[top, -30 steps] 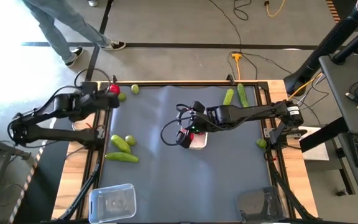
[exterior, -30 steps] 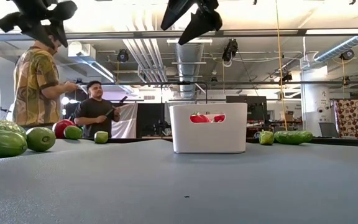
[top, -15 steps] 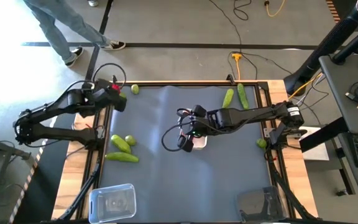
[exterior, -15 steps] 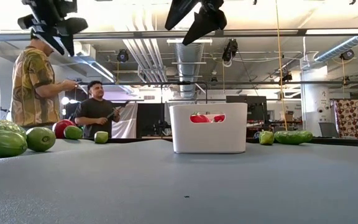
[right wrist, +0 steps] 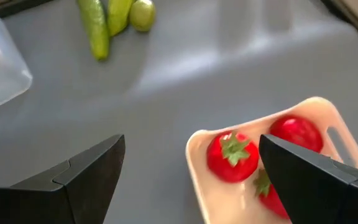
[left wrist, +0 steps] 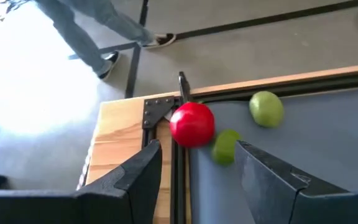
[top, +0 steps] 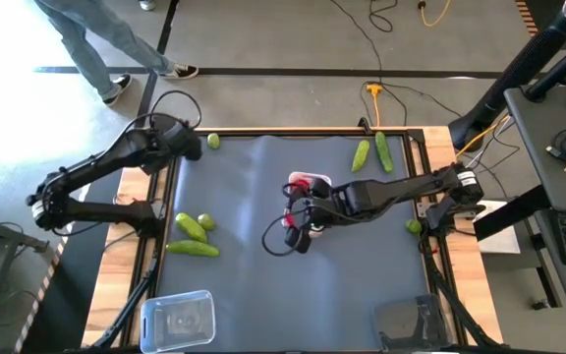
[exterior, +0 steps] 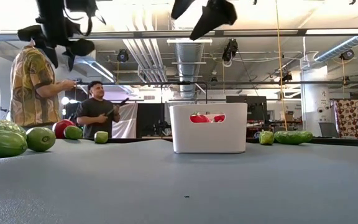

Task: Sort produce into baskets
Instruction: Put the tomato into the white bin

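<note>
The white tray (top: 310, 183) stands mid-table with red tomatoes (right wrist: 232, 155) inside. My right gripper (top: 298, 234) hangs open above the table just on the tray's near side; its fingers (right wrist: 92, 171) are far apart and hold nothing. My left gripper (top: 180, 140) hovers open high over the far left corner. Below and beyond it a loose tomato (left wrist: 192, 124) and two limes (left wrist: 266, 109) (left wrist: 225, 147) rest on the mat. Two cucumbers (top: 193, 236) and a lime (top: 205, 222) lie at the left. Another two cucumbers (top: 373, 151) lie at the far right.
A clear tray (top: 177, 320) sits at the near left corner and a dark tray (top: 411, 324) at the near right. A lime (top: 414, 226) lies by the right edge. People (exterior: 95, 115) stand beyond the table's far side. The grey mat (top: 263, 285) between the trays is bare.
My left gripper has swung toward the far edge, sinking a little, and now stands over the far left corner. My right gripper has drifted toward the near edge, staying wide open. The tray and the produce have kept still.
</note>
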### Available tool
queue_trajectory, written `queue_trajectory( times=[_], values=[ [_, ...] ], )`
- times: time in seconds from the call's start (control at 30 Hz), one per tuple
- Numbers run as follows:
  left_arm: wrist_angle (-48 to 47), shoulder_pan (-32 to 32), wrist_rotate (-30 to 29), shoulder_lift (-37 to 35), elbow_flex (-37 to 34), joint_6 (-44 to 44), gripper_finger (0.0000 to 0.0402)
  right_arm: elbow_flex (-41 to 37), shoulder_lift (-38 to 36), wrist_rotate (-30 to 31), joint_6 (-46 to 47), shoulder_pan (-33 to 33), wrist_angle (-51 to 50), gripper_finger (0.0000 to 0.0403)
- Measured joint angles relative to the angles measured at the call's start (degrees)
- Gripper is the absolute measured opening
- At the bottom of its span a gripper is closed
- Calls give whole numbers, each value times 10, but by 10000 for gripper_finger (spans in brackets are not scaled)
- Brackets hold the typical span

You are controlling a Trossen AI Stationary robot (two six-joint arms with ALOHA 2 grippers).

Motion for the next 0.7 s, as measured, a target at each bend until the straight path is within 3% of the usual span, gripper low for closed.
queue_trajectory(
  times=[0.2,0.37,0.57,0.7],
  values=[
    [1,23,-14,57,0,-23,186,0,-52,-26,16,-2,-4,364],
    [6,52,29,105,0,-26,202,0,-118,-57,-111,-40,-7,364],
    [-7,116,116,158,0,-81,224,0,-195,-135,-263,-134,-24,364],
    [-22,135,173,181,0,-106,223,0,-230,-148,-343,-201,-41,364]
  ],
)
